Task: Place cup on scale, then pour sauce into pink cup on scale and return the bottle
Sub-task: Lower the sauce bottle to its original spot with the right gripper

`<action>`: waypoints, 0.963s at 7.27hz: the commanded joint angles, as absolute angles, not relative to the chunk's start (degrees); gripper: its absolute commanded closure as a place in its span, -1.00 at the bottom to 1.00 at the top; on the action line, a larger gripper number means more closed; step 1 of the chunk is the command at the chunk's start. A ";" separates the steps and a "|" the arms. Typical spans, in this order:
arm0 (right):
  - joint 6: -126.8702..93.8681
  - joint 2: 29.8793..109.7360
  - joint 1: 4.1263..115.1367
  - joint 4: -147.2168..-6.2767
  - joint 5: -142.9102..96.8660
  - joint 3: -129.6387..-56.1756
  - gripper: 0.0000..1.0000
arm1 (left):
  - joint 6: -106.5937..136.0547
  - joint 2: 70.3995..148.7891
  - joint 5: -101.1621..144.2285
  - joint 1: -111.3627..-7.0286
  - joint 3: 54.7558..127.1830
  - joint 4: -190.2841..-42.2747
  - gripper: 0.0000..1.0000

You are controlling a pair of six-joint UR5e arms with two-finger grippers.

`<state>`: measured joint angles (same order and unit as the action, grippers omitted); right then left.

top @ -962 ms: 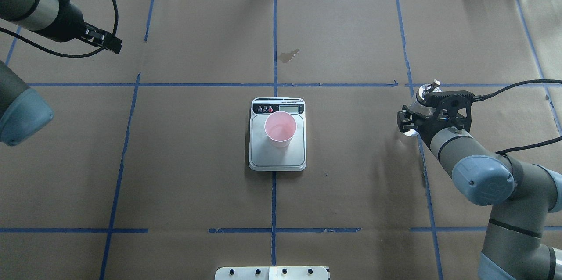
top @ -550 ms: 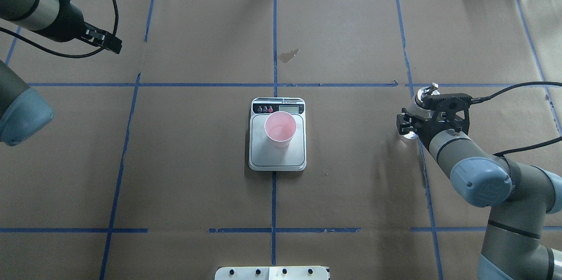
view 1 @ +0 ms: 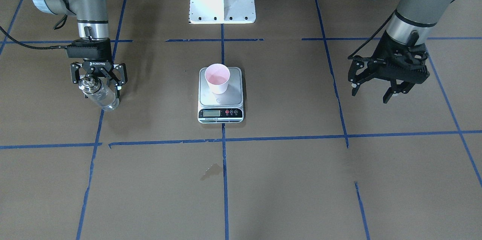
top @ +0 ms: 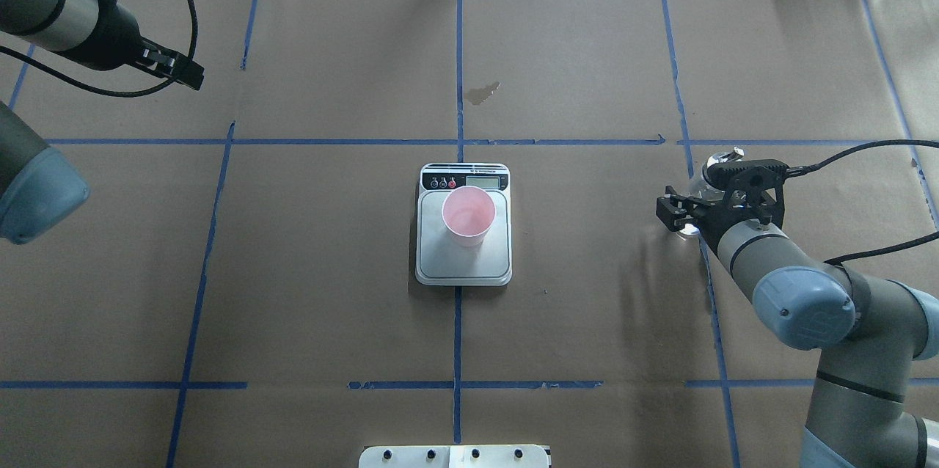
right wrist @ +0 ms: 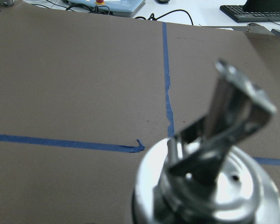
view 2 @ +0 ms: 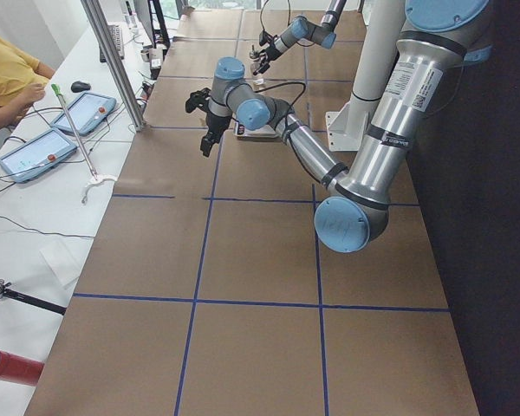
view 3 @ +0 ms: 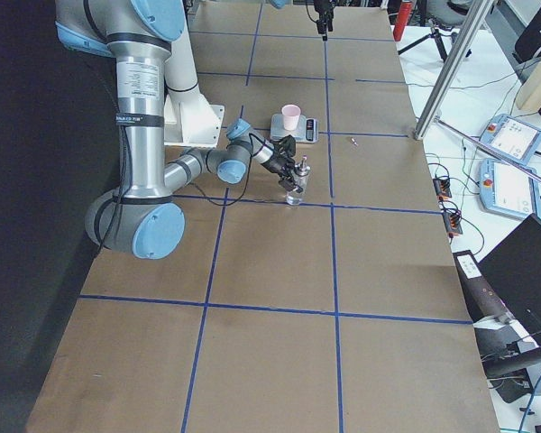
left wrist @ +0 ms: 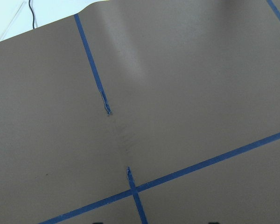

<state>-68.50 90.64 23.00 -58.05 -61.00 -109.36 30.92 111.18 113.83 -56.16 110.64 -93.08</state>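
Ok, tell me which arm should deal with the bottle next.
Right. The right gripper has a finger on each side of the bottle, low over the table. The left gripper hangs open and empty on the far side of the scale, well away from the bottle.

The table (top: 293,270) is covered with brown paper and crossed by blue tape lines (top: 458,50). In the overhead view the scale (top: 463,266) lies at its centre. A small dark stain (top: 482,92) is at 12 o'clock from it, the white robot base (top: 455,455) at 6 o'clock.
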 commanded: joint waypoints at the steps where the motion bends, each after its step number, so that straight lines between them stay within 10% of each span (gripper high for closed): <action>1: -68.55 91.40 22.42 -57.83 -60.12 -109.60 -1.00 | 30.94 111.18 113.82 -56.16 110.65 -93.08 -0.61; 7: -69.17 98.43 16.62 -57.83 -57.83 -114.60 -1.00 | 30.94 111.18 113.73 -56.16 110.74 -93.08 -0.61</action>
<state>-69.02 96.92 17.85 -57.83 -58.05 -113.84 30.94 111.18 113.77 -56.16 110.80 -93.08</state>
